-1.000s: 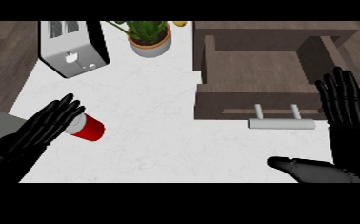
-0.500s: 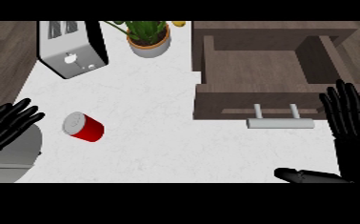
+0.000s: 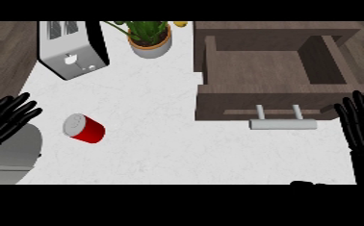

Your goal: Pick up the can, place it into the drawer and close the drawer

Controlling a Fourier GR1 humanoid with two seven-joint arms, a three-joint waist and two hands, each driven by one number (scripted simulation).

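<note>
A red can [image 3: 84,128] with a silver lid stands upright on the white counter at the left. My left hand [image 3: 14,116] shows at the left edge, fingers straight and spread, a short way left of the can and not touching it. The brown drawer [image 3: 213,71] stands pulled open at the upper right, empty inside, with a silver handle [image 3: 282,123] on its front. At the right edge my right hand [image 3: 353,124] is open with its fingers pointing up, just right of the handle.
A silver toaster [image 3: 71,49] stands at the back left. A potted plant [image 3: 150,38] sits behind the counter's middle, with a yellow object [image 3: 180,23] beside it. Wooden surface borders the counter at the far left.
Both hands have drawn back toward the view's edges. The left hand moved away from the can to the left; the right hand slid further right and down. The can stayed put.
</note>
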